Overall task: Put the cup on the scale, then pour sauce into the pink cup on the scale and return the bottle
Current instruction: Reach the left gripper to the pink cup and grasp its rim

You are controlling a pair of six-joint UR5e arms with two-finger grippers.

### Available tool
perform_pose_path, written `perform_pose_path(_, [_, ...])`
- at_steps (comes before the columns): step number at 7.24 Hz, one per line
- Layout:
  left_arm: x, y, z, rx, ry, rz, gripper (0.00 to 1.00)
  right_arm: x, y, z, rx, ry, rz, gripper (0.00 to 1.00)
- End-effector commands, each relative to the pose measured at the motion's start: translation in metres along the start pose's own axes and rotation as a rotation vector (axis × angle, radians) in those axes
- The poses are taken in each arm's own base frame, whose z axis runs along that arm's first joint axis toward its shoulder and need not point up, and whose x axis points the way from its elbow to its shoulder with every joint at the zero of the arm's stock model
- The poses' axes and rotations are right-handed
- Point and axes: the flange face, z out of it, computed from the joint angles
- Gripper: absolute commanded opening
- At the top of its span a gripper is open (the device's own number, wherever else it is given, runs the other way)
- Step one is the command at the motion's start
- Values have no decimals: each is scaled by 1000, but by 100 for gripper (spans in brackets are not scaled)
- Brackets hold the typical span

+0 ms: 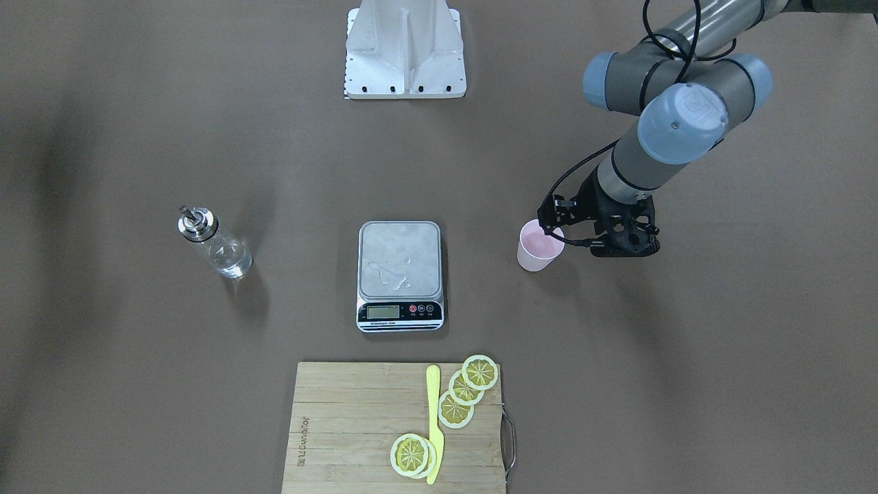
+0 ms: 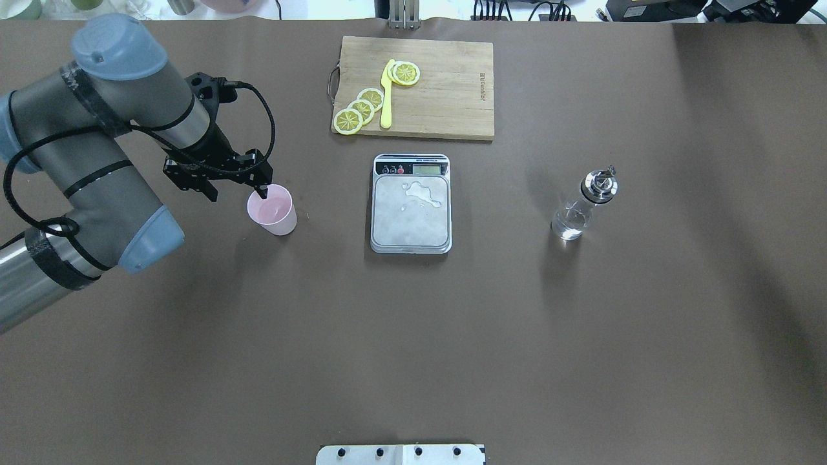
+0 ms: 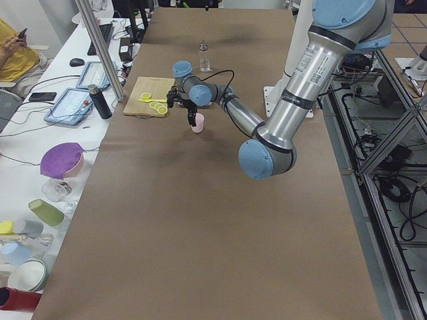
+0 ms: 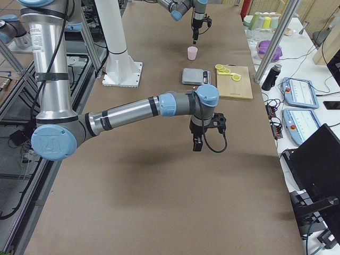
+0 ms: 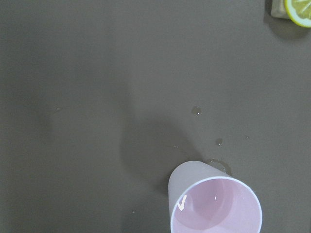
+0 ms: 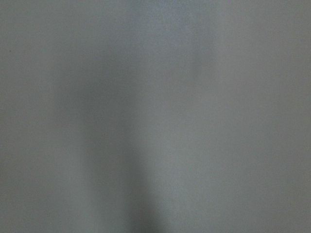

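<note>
A: Where is the cup?

B: The pink cup (image 2: pixel 272 210) stands upright on the brown worktop (image 2: pixel 413 361). In the overhead view it is well to the left of the scale (image 2: pixel 411 216), not on it. In the left wrist view its inside looks empty.

A: And the two arms?

B: The left gripper (image 2: pixel 260 188) hangs just above the cup's rim, on the side away from the scale. Its fingertips do not touch the rim yet. Its jaws are wide open, not pinching the cup's wall. The right gripper (image 4: pixel 197 142) points down over bare worktop, far from all the task's things. It shows only in a side view, so the state of its jaws cannot be told.

A: What about the bottle?

B: The bottle (image 2: pixel 581 210) stands upright on the other side of the scale from the cup, well apart from it. No gripper is near it. Clear liquid fills its lower part.

A: How far along is the job?

B: Judging by the layout, at the very start. The scale's steel platform carries only a few drops (image 2: pixel 420 192) of clear liquid. Moving the cup onto the scale, pouring, and setting the bottle back are all left to do.
</note>
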Motion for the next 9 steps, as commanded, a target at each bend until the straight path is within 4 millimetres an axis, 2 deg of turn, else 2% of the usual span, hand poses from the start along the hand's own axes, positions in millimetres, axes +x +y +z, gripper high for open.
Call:
perform_pose_path(1, [4, 1, 9, -12, -4, 3, 62, 0, 0, 0, -1, 1, 1, 100])
perform_pose_path(2, [6, -2, 12, -10, -2, 8, 58, 0, 0, 0, 0, 2, 1, 100])
perform_pose_path(4, [-1, -14, 29, 2, 16, 17, 54, 0, 0, 0, 1, 2, -1, 100])
perform_pose_path(6, [-1, -13, 32, 0, 16, 20, 47, 0, 0, 0, 1, 2, -1, 100])
perform_pose_path(7, [0, -12, 34, -2, 16, 25, 36, 0, 0, 0, 2, 2, -2, 100])
perform_pose_path(9, [0, -11, 34, -3, 16, 28, 4, 0, 0, 0, 2, 2, -2, 100])
